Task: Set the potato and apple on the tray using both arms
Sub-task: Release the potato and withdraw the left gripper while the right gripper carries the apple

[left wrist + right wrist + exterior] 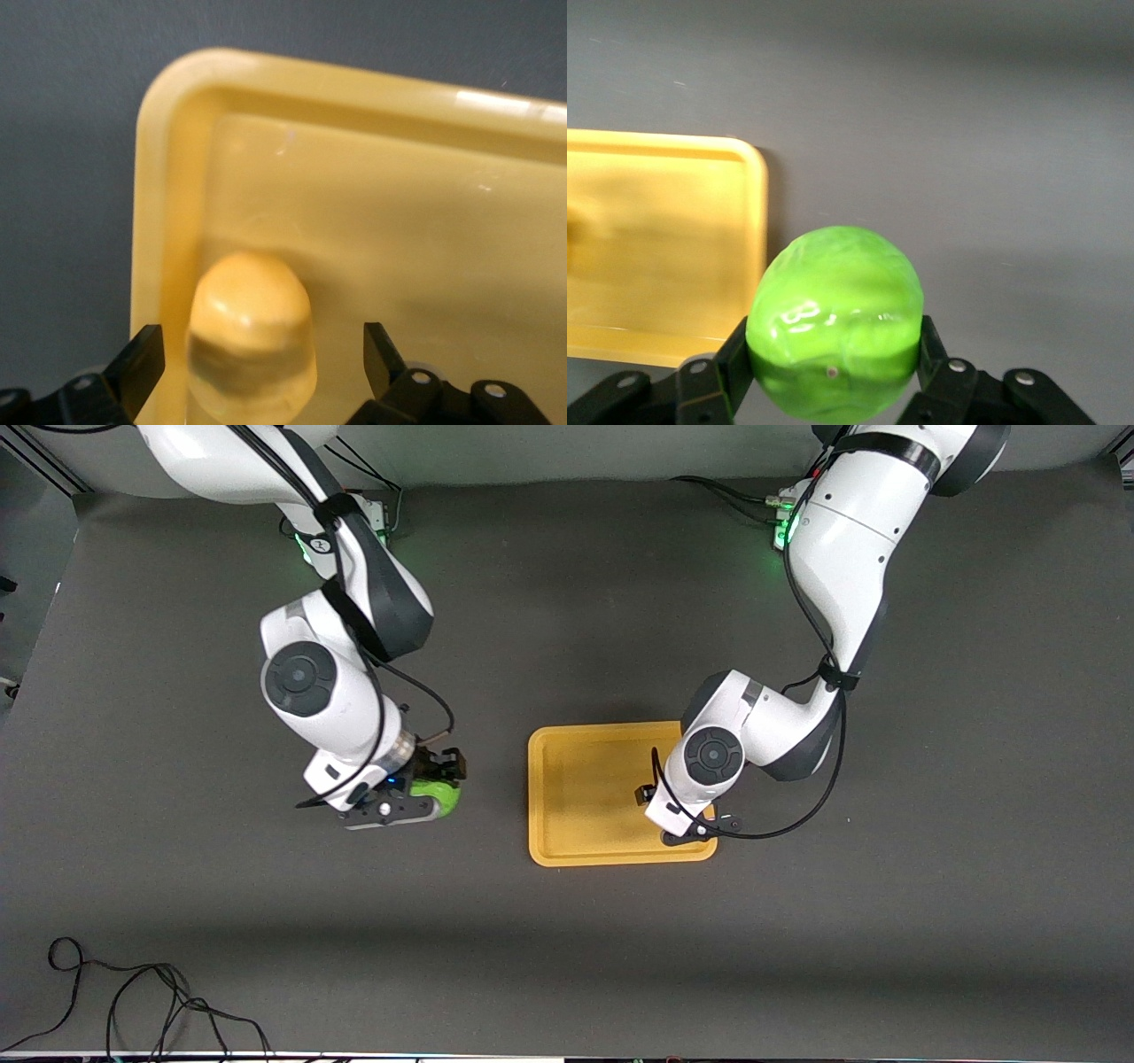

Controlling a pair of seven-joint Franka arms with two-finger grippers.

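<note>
My left gripper [257, 354] stands over the tray [567, 779] corner nearer the front camera, jaws apart, clear of the potato [251, 332] lying on the tray, which suggests a release. My right gripper [833, 363] clamps the apple [833, 332] beside the tray, toward the right arm's end, not yet over it.
</note>
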